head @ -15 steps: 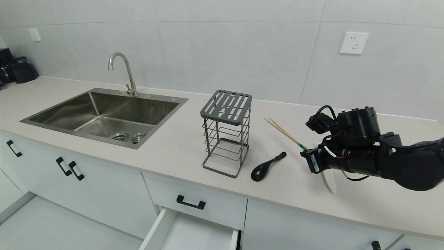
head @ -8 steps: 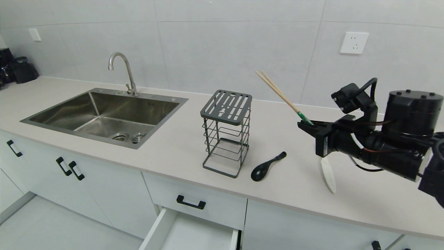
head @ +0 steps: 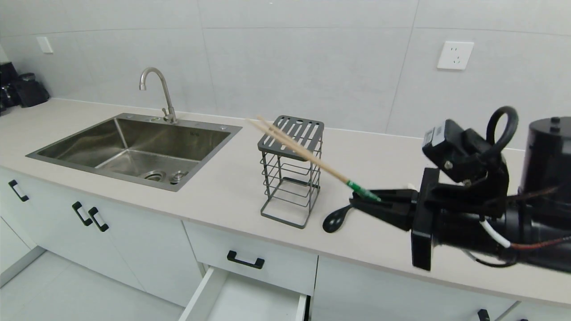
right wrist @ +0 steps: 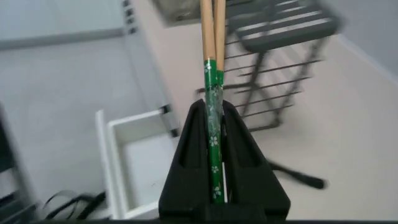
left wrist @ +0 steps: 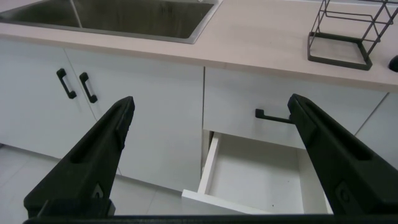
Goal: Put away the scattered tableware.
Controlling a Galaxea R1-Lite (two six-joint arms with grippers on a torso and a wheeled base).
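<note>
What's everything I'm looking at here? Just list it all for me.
chopsticks: two, wooden with green ends, held in the right gripper
rack: one, dark grey wire, on the counter
spoon: one, black, on the counter beside the rack
sink: one, steel, set in the counter
faucet: one, silver, behind the sink
socket: one, white, on the wall
drawer: one, white, open under the counter
right gripper: black, shut on the chopsticks
left gripper: black, open, facing the drawer
</note>
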